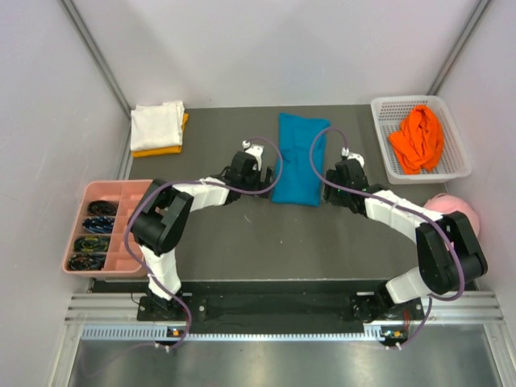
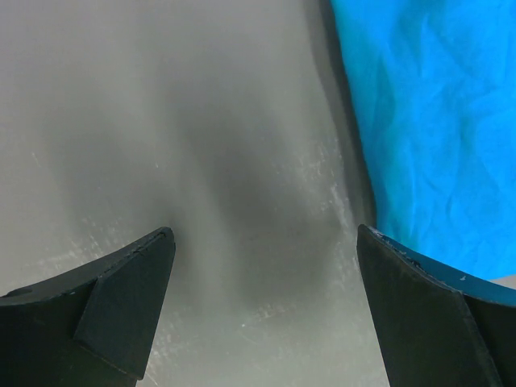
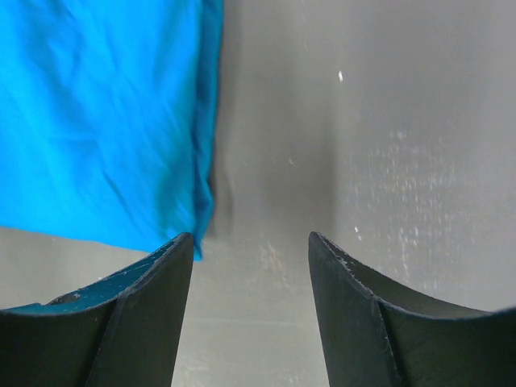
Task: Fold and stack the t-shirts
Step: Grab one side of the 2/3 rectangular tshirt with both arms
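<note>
Two pincers flank a folded teal-blue shirt (image 1: 300, 160), which lies flat as a long rectangle at the middle of the dark surface (image 1: 266, 242), toward the far edge. The left pincer (image 1: 255, 155) sits just beside the shirt's left edge, jaws spread wide and released, with only bare surface between them. In its wrist view the right-hand finger (image 2: 427, 314) overlaps the cloth's near edge (whether it actually touches the fabric cannot be told). The right pincer (image 1: 348, 164) sits just beside the shirt's right edge. Its jaws stand parted more narrowly and also grasp nothing. In its own wrist view the left-hand finger (image 3: 121, 322) lies by the shirt's near corner, and the gap between the fingers shows grey surface.

At the far left corner a folded white shirt (image 1: 157, 122) rests on top of a yellow-orange shirt (image 1: 165, 150), whose edge shows beneath it. A bright orange shirt (image 1: 418, 137) lies crumpled inside a white basket (image 1: 461, 157) at the far right. A pink tray (image 1: 133, 193) with compartments sits at the left edge, and a pink cap (image 1: 458, 208) lies by the right arm's elbow.
</note>
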Action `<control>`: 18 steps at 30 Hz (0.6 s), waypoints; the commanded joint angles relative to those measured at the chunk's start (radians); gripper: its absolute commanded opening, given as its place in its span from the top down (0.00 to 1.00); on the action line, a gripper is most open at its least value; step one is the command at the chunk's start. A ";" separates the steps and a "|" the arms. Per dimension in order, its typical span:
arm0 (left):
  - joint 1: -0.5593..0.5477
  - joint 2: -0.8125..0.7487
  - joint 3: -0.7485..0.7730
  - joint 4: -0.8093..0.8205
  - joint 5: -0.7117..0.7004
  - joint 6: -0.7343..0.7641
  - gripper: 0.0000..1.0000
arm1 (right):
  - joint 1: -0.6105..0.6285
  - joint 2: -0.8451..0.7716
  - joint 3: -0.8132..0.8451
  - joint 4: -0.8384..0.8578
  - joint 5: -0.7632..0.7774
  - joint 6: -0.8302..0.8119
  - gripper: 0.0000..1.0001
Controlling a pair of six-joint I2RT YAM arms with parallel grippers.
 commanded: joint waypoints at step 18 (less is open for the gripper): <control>-0.081 -0.116 -0.078 -0.010 0.021 -0.070 0.01 | 0.015 -0.034 -0.034 0.068 -0.107 0.044 0.41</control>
